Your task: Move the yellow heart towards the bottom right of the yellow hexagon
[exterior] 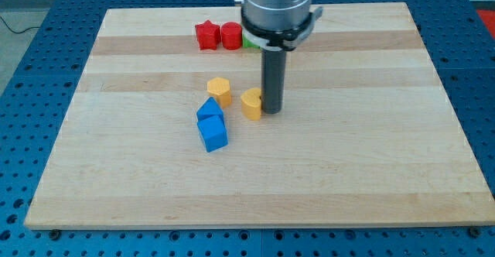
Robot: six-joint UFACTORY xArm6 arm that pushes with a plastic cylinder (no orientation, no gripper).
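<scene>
The yellow heart (251, 104) lies near the middle of the wooden board (348, 164). The yellow hexagon (220, 91) sits just to the view's left of it and slightly higher. The heart is at the hexagon's lower right with a small gap between them. My tip (272, 111) rests on the board right against the heart's right side. The rod rises from there into the arm's grey body (278, 5) at the view's top.
Two blue blocks (209, 110) (213, 133) sit touching, just below the yellow hexagon. A red star (206, 35) and a red cylinder (231, 35) stand at the view's top, with a green block (250, 42) mostly hidden behind the arm.
</scene>
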